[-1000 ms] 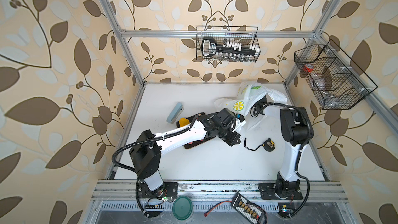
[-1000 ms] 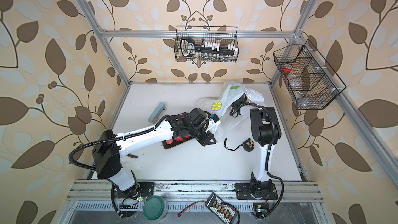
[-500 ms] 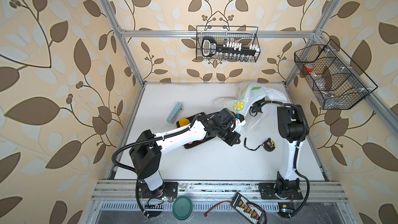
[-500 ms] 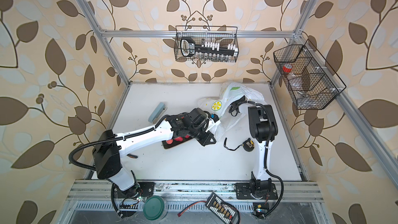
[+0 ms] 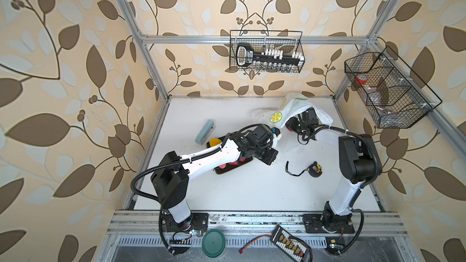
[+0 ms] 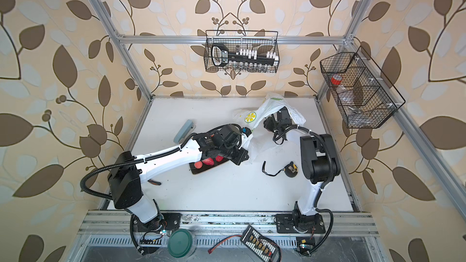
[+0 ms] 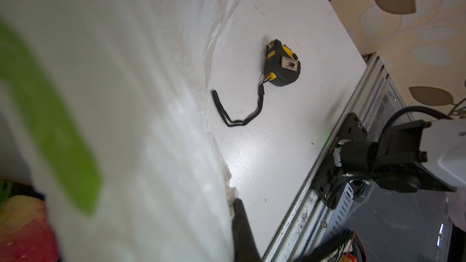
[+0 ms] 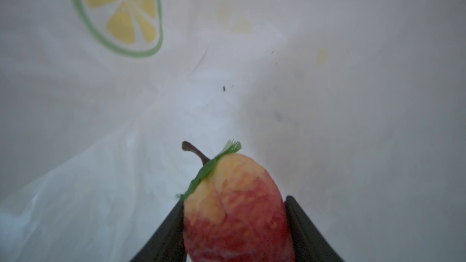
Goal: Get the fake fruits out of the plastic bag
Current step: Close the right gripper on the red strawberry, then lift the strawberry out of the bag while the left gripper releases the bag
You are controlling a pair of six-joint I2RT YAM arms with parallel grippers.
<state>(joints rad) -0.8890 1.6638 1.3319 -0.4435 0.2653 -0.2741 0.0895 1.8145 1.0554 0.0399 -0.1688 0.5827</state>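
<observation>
The plastic bag (image 5: pixel 296 105) (image 6: pixel 273 107), white with lemon-slice prints, lies at the back right of the table. My left gripper (image 5: pixel 277 132) (image 7: pixel 233 197) is shut on the bag's rim and holds it up; only one finger (image 7: pixel 242 223) shows beside the film. My right gripper (image 5: pixel 290 124) (image 8: pixel 234 200) reaches inside the bag and is shut on a red-and-yellow peach-like fake fruit (image 8: pixel 234 185) with a stem and a green leaf. Red strawberries (image 6: pixel 208 161) and a yellow piece (image 5: pixel 214 141) lie on the dark tray (image 6: pixel 201 171), partly under my left arm.
A yellow-and-black tape measure (image 5: pixel 315 170) (image 7: pixel 282 64) with its strap lies in front of the bag. A blue-grey block (image 5: pixel 205 134) sits left of the tray. Wire baskets hang on the back wall (image 5: pixel 266 51) and the right wall (image 5: pixel 388 89).
The right jaws have narrowed onto the fruit inside the bag, and the right arm's elbow has shifted a little. The left gripper has kept its hold on the bag.
</observation>
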